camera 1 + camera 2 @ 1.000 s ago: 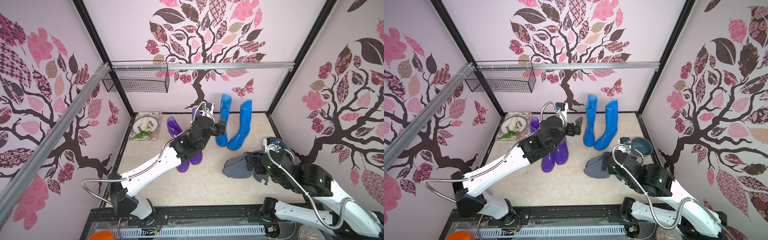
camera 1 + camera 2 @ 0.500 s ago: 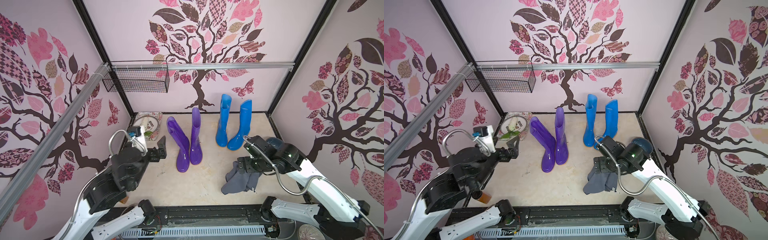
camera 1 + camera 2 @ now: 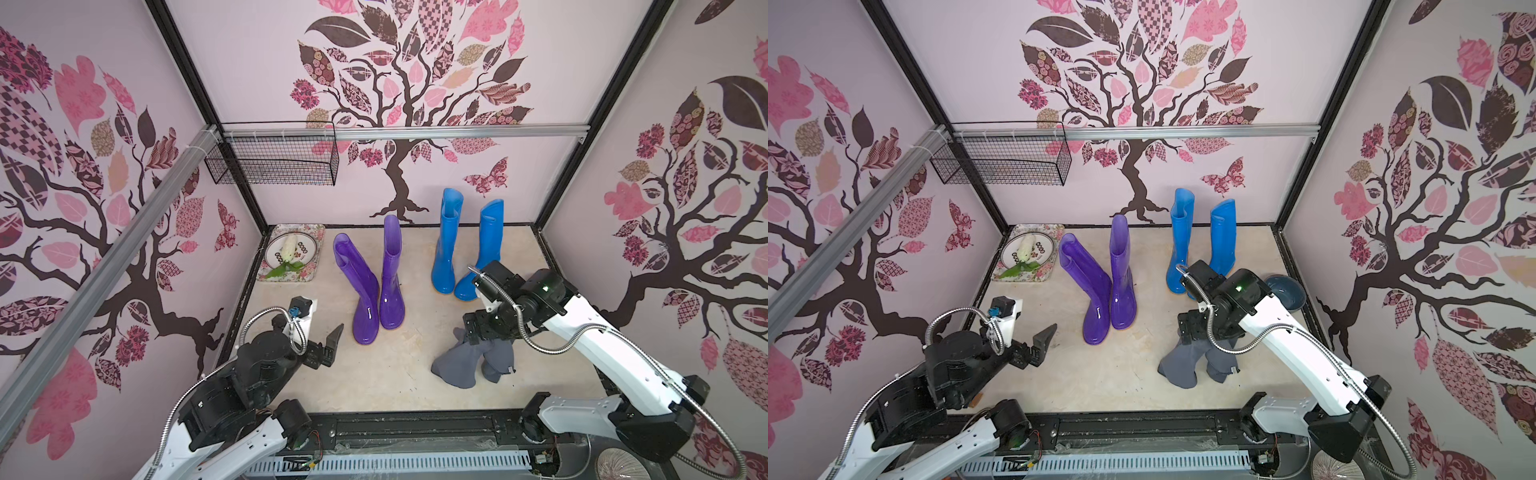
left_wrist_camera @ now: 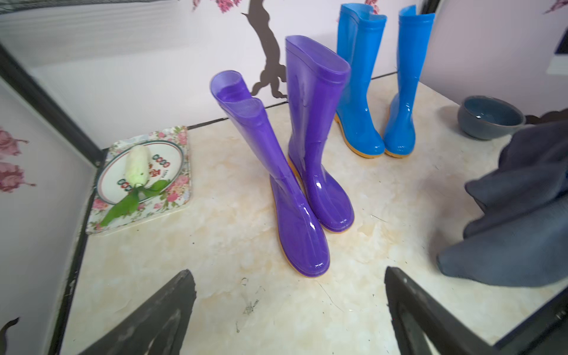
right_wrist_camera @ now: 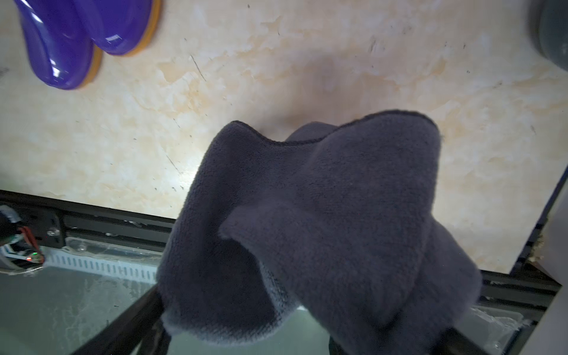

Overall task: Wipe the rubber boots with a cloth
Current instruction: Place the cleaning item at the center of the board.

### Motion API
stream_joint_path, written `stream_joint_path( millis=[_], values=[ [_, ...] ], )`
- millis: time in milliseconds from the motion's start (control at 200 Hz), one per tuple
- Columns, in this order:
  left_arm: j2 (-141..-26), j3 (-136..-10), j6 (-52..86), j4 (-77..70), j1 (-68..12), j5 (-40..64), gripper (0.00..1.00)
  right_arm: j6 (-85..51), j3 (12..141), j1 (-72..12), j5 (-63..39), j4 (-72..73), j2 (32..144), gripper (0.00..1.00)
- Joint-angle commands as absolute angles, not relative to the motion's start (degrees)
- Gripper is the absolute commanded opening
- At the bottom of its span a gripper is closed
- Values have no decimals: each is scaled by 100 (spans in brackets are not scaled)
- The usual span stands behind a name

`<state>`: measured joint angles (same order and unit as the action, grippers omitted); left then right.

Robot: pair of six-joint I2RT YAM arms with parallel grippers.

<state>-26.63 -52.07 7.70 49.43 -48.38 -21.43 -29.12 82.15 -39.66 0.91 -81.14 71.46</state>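
Two purple rubber boots (image 3: pixel 368 299) (image 3: pixel 1096 291) (image 4: pixel 307 190) stand at mid table, the left one leaning. Two blue rubber boots (image 3: pixel 446 249) (image 3: pixel 1179 249) (image 4: pixel 359 101) stand upright behind them to the right. My left gripper (image 3: pixel 332 345) (image 3: pixel 1040 347) (image 4: pixel 289 282) is open and empty, a short way in front of the purple toes. The grey-blue cloth (image 3: pixel 469 361) (image 3: pixel 1183 361) (image 5: pixel 322 215) hangs draped over my right gripper (image 3: pixel 478 332) (image 3: pixel 1190 332), in front of the blue boots. Its fingers (image 5: pixel 144 316) stand wide apart under the cloth, which hides their tips.
A floral tray (image 3: pixel 318 257) with a plate and a white vegetable sits in the back left corner. A grey-blue bowl (image 3: pixel 1285 293) (image 4: pixel 488 116) stands by the right wall. A wire basket (image 3: pixel 274 162) hangs on the back rail. The table's front edge (image 5: pixel 92 212) lies just below the cloth.
My left arm has drawn back from the purple boots to the front left. My right gripper has moved left with the cloth, which now hangs from it.
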Motion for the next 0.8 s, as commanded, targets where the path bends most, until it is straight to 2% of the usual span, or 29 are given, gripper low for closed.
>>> stream_joint_path(
  millis=[0,70,160,315,400,540,575,620,735,795],
  values=[
    [-2864,-5024,1182,3990,-4890,-969,98,-2867,8523,-3955,-363,-8113,7037,100],
    [-3072,-4624,1593,3046,-5096,-294,98,-2830,8651,-3960,-527,-8112,7031,100],
    [-3439,-3963,1722,1432,-5936,-136,98,-2791,8857,-3963,-344,-8168,7004,100],
    [-5112,-3930,251,-8,-8122,-1969,98,-2779,9271,-3958,-554,-8229,6978,100],
    [-6060,-4247,104,-418,-8192,-2446,98,-2760,9464,-3956,-629,-8325,6954,100],
    [-7023,-4598,170,-1465,-7828,-2460,97,-2740,9481,-3963,-750,-8341,6817,100],
    [-7273,-4746,216,-1573,-7709,-2521,94,-2757,9466,-3956,-904,-8304,6781,100],
    [-7566,-4940,282,-1591,-7598,-2746,84,-2809,9465,-3963,-1029,-8259,6723,100],
    [-8017,-5116,436,-1720,-7374,-2420,65,-2881,9715,-3961,-1012,-8289,6612,100],
    [-8215,-5150,637,-1816,-7333,-2246,48,-2924,9833,-3962,-1262,-8219,6587,100]
  ],
)
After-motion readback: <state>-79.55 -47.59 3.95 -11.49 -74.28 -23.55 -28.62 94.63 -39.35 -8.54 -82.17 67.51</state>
